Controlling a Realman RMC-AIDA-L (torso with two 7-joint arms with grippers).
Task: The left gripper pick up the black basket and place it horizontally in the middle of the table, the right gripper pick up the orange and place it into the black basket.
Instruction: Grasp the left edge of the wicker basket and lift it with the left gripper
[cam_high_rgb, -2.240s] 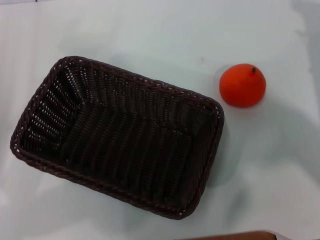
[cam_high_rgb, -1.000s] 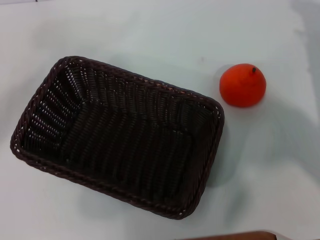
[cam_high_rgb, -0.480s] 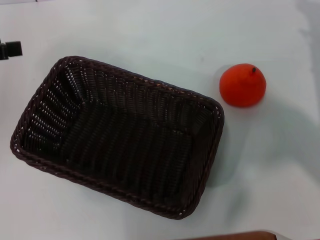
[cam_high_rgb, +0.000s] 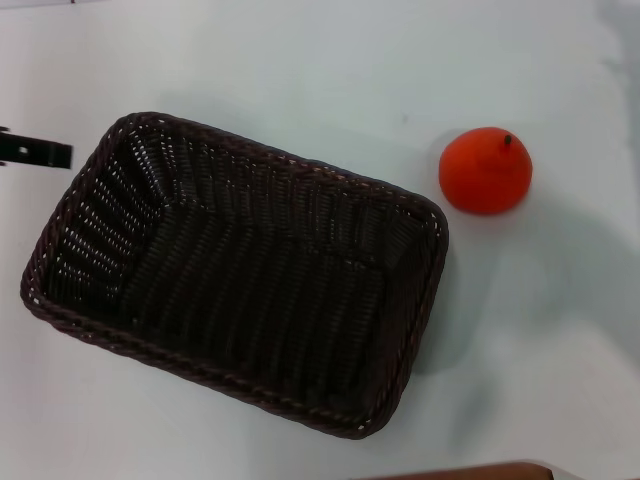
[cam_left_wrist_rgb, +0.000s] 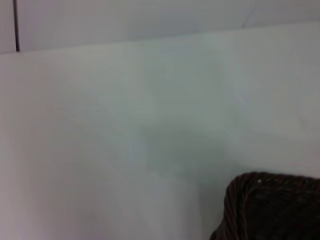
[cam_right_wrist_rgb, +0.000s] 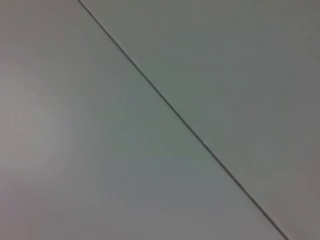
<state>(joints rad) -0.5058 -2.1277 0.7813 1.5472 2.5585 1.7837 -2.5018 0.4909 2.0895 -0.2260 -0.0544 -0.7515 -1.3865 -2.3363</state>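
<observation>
Head view shows the black basket (cam_high_rgb: 235, 275) filling the lower left and middle of the frame, resting skewed on the table (cam_high_rgb: 300, 70) — its long side runs diagonally, so by my reading it has yet to be lifted and squared up. Nothing lies inside it. At the left edge, just beside the basket's upper-left corner but apart from it, the left gripper (cam_high_rgb: 35, 152) pokes in as a slim dark bar; whether its fingers are spread or pressed together I cannot tell. Farther off, upper right, the orange (cam_high_rgb: 485, 170) sits alone near the basket's right corner — nothing blocks it. The right gripper is not in sight.
</observation>
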